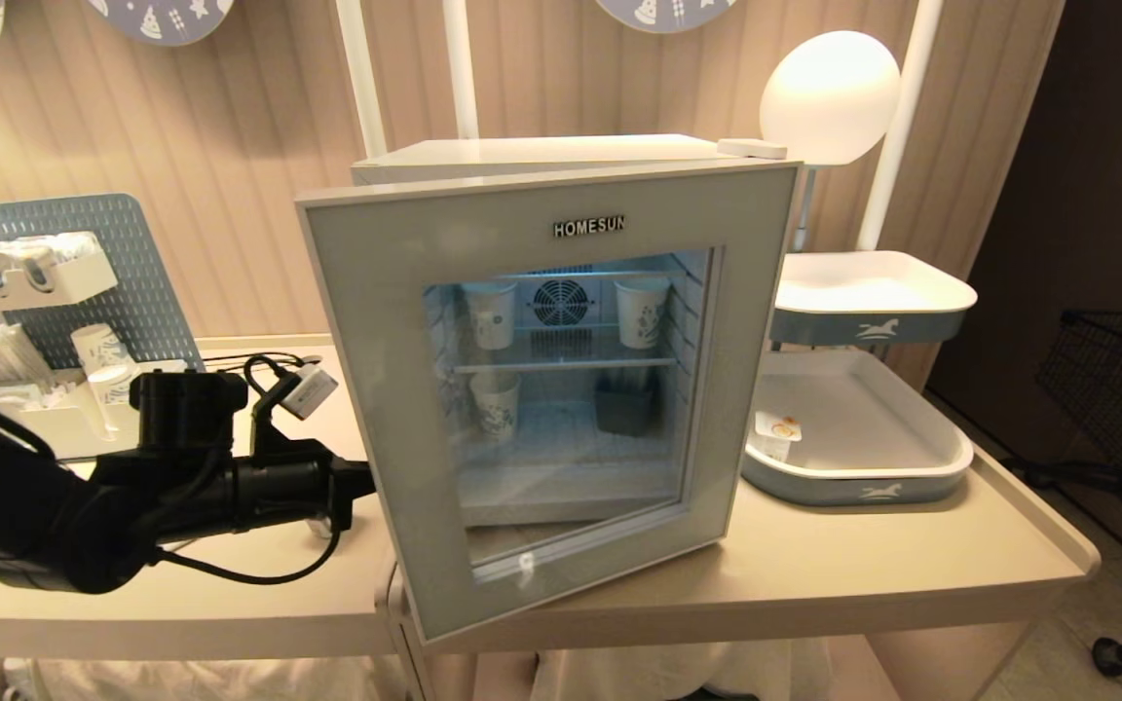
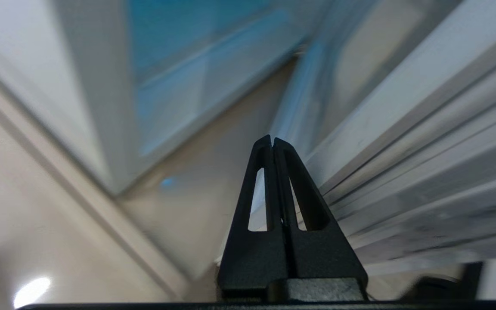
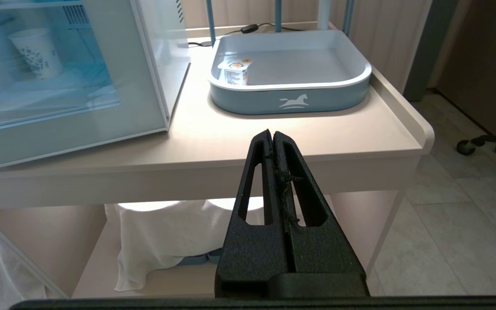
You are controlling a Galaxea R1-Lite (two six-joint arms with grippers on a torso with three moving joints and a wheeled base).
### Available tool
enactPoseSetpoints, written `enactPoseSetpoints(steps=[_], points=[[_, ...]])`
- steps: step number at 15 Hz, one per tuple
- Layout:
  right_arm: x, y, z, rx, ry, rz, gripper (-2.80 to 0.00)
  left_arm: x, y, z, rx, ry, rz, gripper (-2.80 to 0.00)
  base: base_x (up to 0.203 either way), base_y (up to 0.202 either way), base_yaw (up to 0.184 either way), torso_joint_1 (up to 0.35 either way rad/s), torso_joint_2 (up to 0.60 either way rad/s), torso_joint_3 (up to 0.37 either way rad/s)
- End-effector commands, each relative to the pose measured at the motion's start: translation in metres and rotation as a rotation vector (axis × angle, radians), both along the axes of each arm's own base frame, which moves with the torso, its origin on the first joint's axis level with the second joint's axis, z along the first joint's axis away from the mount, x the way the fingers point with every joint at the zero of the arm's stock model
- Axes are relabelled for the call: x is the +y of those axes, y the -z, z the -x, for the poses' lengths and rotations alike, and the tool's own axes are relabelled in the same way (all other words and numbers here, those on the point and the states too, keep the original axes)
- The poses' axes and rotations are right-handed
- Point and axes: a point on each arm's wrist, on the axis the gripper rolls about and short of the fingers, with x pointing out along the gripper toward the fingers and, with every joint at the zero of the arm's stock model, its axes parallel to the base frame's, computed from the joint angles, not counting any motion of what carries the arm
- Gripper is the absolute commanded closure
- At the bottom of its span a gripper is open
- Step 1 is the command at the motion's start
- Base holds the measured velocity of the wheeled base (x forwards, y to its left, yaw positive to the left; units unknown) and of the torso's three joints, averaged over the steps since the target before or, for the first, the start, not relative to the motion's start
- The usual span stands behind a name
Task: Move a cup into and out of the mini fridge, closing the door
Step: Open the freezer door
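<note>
The mini fridge, white with a grey-framed "HOMESUN" glass door ajar, has the left end effector pressed together just left of it.

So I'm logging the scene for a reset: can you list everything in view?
mini fridge: one, white, mid-counter
door: one, grey-framed glass, ajar
paper cups: three seen, white with blue print, inside fridge
trays: two, blue-grey, stacked right of fridge
tub: one, white with orange mark, lower tray
lamp: one, white, behind trays
pegboard: one, blue, far left
left gripper: shut, at door's edge
right gripper: shut, in front of counter
</note>
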Motion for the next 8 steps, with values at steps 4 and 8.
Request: enactPoseSetpoints(steps=[4, 8], points=[[0.000, 0.000, 0.000, 0.000, -0.001, 0.000, 0.00, -0.005, -0.029, 0.035, -0.040, 0.157, 0.097, 0.00, 0.000, 0.000, 0.000, 0.000, 0.00, 0.000], [0.000, 0.000, 0.000, 0.002, -0.001, 0.000, 0.00, -0.034, -0.035, 0.060, -0.036, 0.307, 0.121, 0.00, 0.000, 0.000, 0.000, 0.000, 0.00, 0.000]])
